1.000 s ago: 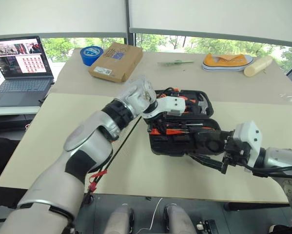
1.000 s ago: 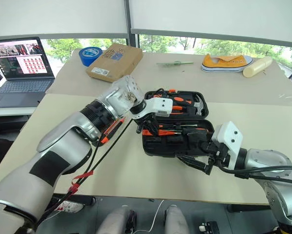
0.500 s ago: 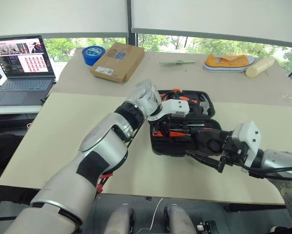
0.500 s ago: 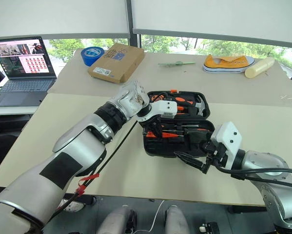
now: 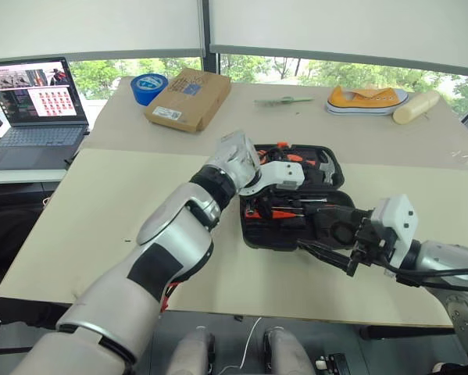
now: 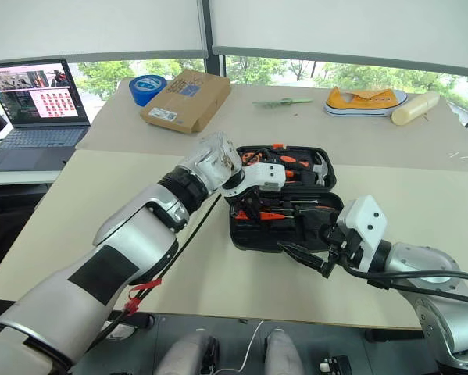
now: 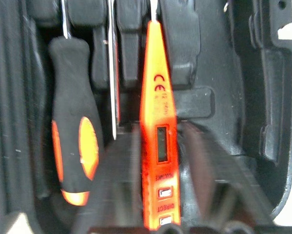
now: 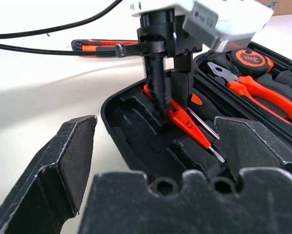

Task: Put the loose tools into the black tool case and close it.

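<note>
The left gripper (image 8: 167, 97) points steeply down into the near half of the black tool case (image 5: 327, 168), which lies open at the desk's (image 5: 101, 203) centre; its fingers straddle the slim orange tester screwdriver (image 7: 155, 131), seemingly no longer pinching it, so it can settle into its recess beside a screwdriver (image 7: 72, 131). The right gripper (image 5: 327, 248), at the case's five o'clock corner, gapes empty, probably waiting to shut the lid. Against a second ago, the left fingers have parted.

tester screwdriver (image 7: 156, 146) tip perhaps cropped
</note>
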Available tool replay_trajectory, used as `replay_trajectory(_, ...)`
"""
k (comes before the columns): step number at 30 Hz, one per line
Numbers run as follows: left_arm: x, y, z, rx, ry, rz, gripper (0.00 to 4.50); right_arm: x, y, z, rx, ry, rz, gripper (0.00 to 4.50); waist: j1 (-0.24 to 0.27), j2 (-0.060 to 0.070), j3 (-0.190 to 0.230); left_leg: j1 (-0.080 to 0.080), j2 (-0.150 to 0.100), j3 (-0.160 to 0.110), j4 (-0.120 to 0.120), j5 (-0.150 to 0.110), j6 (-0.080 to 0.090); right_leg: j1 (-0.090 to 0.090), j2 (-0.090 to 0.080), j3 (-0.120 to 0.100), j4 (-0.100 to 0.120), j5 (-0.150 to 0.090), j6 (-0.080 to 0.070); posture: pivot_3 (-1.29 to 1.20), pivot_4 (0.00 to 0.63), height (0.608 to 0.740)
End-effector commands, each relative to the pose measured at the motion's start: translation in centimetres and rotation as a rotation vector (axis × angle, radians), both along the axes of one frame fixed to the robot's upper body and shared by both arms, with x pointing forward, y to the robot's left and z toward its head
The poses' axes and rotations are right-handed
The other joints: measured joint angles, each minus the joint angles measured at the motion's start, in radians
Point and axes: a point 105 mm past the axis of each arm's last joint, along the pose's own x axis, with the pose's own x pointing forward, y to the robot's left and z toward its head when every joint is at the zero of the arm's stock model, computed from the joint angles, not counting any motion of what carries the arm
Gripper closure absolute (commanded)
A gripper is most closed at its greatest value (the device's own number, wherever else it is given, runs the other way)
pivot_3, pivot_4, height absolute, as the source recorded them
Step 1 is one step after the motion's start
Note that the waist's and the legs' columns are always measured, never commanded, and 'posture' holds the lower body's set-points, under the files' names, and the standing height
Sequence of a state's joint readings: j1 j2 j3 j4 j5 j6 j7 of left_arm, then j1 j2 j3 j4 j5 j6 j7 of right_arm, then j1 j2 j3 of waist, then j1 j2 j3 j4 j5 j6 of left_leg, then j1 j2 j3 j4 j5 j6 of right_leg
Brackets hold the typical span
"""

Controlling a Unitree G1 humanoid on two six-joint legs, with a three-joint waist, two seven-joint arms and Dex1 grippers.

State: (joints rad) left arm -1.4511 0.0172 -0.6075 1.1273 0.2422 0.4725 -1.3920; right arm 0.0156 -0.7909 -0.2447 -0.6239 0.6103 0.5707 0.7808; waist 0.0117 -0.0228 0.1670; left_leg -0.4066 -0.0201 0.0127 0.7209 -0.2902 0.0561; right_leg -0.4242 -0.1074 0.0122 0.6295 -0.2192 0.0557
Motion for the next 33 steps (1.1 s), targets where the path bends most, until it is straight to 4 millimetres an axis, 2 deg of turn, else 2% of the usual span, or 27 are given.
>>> replay_trajectory(1,0.1,-0.3,2.3,-0.038,-0.022,-0.016,1.30,-0.2,0.4,0.9,0.001,-0.051,0.011,0.00,0.000,0.000,0.000,0.000,0.000,0.000,0.000,0.000,0.000,0.000,0.000,0.000,0.000,0.000,0.000,0.00,0.150,0.735)
replay_trajectory(3,-0.2,-0.1,4.2,-0.086,0.007,-0.037,0.55,-0.2,0.4,0.8,0.002,-0.046,0.013,0.00,0.000,0.000,0.000,0.000,0.000,0.000,0.001,0.000,0.000,0.000,0.000,0.000,0.000,0.000,0.000,0.00,0.150,0.735)
replay_trajectory(5,-0.5,0.0,5.2,-0.113,0.028,-0.051,0.07,-0.2,0.4,0.7,0.001,-0.043,0.014,0.00,-0.002,0.000,0.000,0.000,0.000,0.000,0.001,0.000,0.000,0.000,0.000,0.000,0.000,0.000,0.000,0.00,0.150,0.735)
replay_trajectory(8,-0.8,1.5,7.6,-0.206,0.041,-0.070,0.07,-0.1,0.3,0.7,0.001,-0.036,0.016,0.00,-0.003,0.000,0.000,0.000,0.000,0.000,0.000,0.000,0.000,-0.001,0.000,0.000,0.000,0.000,0.000,0.00,0.150,0.735)
replay_trajectory(10,-0.7,2.6,7.9,-0.255,0.003,-0.096,0.07,-0.1,0.3,0.7,-0.001,-0.035,0.016,0.00,-0.005,0.000,0.000,0.000,0.001,0.000,-0.001,0.000,0.000,-0.001,0.000,0.000,0.001,0.000,0.000,0.00,0.150,0.735)
replay_trajectory(13,-0.5,3.8,6.8,-0.373,-0.040,-0.104,0.79,0.0,0.1,0.7,-0.005,-0.032,0.015,0.00,-0.005,0.001,-0.001,0.002,0.002,0.000,-0.001,0.000,0.000,0.000,0.000,0.001,0.001,0.000,0.000,0.00,0.150,0.735)
replay_trajectory(18,-1.7,5.2,4.2,-0.560,-0.147,-0.213,2.78,0.2,-0.1,0.8,-0.012,-0.032,0.009,0.00,-0.003,0.002,-0.001,0.001,0.002,0.000,0.000,0.000,0.000,-0.001,-0.001,0.001,0.002,0.000,0.000,0.00,0.150,0.735)
replay_trajectory(22,-2.3,5.2,2.3,-0.695,-0.204,-0.221,4.30,0.4,-0.3,0.9,-0.016,-0.030,0.001,0.00,0.007,0.002,-0.001,0.000,0.001,-0.001,0.001,0.000,-0.001,-0.001,-0.002,0.000,0.001,0.000,0.000,0.00,0.150,0.735)
replay_trajectory(23,-2.4,5.1,2.1,-0.725,-0.200,-0.208,4.47,0.4,-0.3,0.9,-0.016,-0.028,0.000,0.00,0.008,0.002,-0.001,0.000,0.001,-0.001,0.001,0.000,-0.001,0.000,-0.002,0.001,0.001,0.000,0.000,0.00,0.150,0.735)
replay_trajectory(26,-2.3,4.6,1.4,-0.802,-0.176,-0.144,4.47,0.3,-0.4,0.7,-0.016,-0.018,-0.002,0.00,0.010,0.002,-0.001,0.001,0.000,-0.001,0.003,0.000,0.000,0.001,-0.003,0.000,0.001,0.001,0.001,0.00,0.150,0.735)
replay_trajectory(33,-1.6,2.8,0.5,-0.824,-0.248,-0.106,4.47,0.4,-0.6,0.4,-0.012,-0.003,-0.016,0.00,0.003,0.002,-0.001,0.001,0.000,0.000,0.003,0.000,0.000,0.001,-0.002,0.000,0.001,0.001,0.001,0.00,0.150,0.735)
